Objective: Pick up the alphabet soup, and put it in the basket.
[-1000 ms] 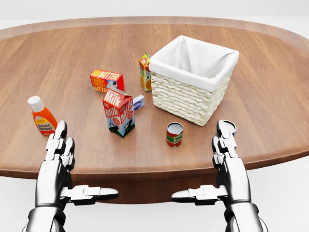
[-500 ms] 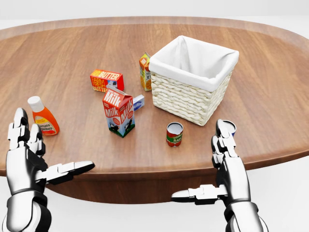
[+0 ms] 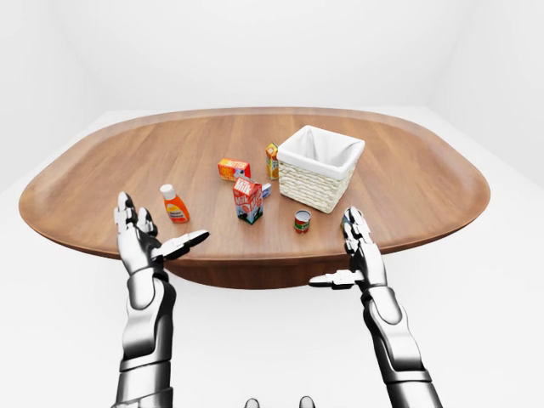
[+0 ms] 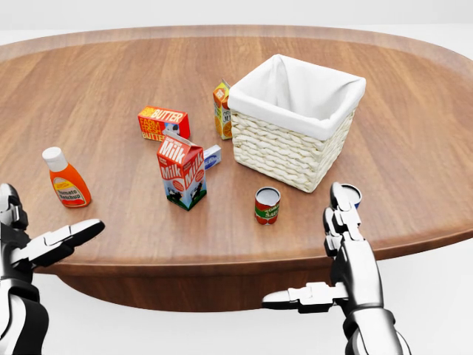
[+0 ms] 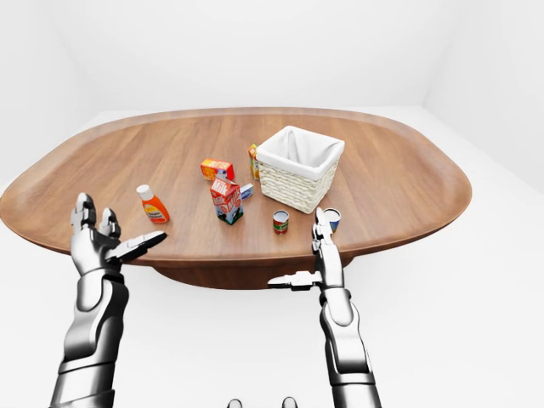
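Two small cans stand on the wooden table below the basket in the head view. One is a red-and-green can. The other is a blue-labelled can, half hidden behind my right fingertips in the head view. I cannot read either label, so which is the alphabet soup is unclear. The wicker basket with a white cloth liner sits to the upper right and looks empty. My right hand is open at the table's near edge, thumb pointing left. At the lower left, off the table's edge, my left hand is open.
A milk carton stands left of the red-and-green can, with a small blue-and-white box behind it. A butter box, an orange juice carton against the basket, and a ketchup bottle are also on the table.
My left hand has swung left and slightly upward, toward the head view's left edge. The right hand and all objects have stayed put.
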{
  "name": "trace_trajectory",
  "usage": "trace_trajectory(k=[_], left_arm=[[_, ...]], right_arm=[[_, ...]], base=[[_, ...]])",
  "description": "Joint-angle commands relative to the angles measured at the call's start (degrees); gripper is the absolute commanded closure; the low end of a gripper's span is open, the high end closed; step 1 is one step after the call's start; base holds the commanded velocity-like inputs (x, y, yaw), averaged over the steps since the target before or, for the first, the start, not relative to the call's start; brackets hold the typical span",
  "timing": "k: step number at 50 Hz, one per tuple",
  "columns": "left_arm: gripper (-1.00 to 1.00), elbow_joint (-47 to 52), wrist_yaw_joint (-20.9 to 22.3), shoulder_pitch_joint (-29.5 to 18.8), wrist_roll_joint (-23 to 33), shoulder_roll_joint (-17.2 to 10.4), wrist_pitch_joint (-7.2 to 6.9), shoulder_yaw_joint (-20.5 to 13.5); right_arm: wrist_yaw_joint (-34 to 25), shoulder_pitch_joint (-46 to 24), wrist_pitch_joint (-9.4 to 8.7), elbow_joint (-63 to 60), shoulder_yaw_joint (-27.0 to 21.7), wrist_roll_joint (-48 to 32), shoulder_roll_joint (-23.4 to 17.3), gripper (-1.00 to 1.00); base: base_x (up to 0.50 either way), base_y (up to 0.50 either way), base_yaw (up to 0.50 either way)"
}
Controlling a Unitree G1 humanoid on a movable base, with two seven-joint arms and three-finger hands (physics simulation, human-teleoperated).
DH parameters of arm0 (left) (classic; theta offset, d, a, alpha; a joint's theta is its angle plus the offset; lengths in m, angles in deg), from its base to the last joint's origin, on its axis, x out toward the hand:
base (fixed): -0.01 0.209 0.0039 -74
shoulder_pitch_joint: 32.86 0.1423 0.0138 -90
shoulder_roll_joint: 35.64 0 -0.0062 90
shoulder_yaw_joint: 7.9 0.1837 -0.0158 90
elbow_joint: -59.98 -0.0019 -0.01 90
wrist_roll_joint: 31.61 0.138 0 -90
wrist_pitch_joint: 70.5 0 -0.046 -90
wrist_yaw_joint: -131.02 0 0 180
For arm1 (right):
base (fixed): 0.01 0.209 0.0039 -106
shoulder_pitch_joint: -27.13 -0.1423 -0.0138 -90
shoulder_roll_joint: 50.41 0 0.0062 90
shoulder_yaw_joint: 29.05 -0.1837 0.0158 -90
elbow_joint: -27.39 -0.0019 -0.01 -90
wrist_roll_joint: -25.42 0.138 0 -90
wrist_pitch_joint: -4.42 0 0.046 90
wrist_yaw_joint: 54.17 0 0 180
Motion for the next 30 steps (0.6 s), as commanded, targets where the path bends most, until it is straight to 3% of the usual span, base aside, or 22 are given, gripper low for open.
trace_trajectory(k=[1, 2, 3, 5, 15, 18, 26, 30], left_arm=[[-1.0, 0.01, -2.57, -2.21, -4.57, -2.73, -3.32, -3.18], [-1.0, 0.01, -2.62, -2.21, -4.66, -2.78, -3.37, -3.15], [-1.0, 0.92, -2.55, -2.45, -6.34, -3.25, -4.83, -3.62], [-1.0, 0.97, -3.0, -2.73, -5.74, -3.82, -4.83, -3.78], [-1.0, -5.02, -3.23, -5.78, -5.73, -6.31, -4.83, -4.86], [-1.0, -4.74, -3.63, -5.99, -6.93, -7.09, -4.83, -5.63], [-1.0, -6.13, -4.29, -8.18, -11.46, -11.14, -4.83, -8.89], [-1.0, -6.22, -4.4, -8.16, -11.68, -11.32, -4.83, -8.76]], right_arm=[[0.0, -0.04, -0.28, -0.11, 0.13, -0.31, 0.04, -1.0], [0.01, -0.03, -0.32, -0.16, 0.14, -0.31, 0.04, -1.0], [-0.15, 0.26, -0.37, -0.85, 0.42, -0.35, 0.15, -1.0], [-0.35, -0.04, 0.58, 0.3, 0.25, -0.31, 0.02, -1.0], [-0.25, -0.69, 0.82, 1.61, 0.19, -0.38, -0.01, -1.0], [-0.14, -0.5, -0.23, 0.31, 0.51, -0.65, 0.13, -1.0], [-0.29, -0.93, 1.07, 2.16, 0.11, -0.22, -0.02, -1.0], [-0.29, -0.95, 1.1, 2.21, 0.1, -0.22, -0.03, -1.0]], base=[[0.0, 0.0, 0.0], [0.0, 0.0, 0.0], [0.0, 0.0, 0.0], [0.0, 0.0, 0.0], [0.0, 0.0, 0.0], [0.0, 0.0, 0.0], [0.0, 0.0, 0.0], [0.0, 0.0, 0.0]])
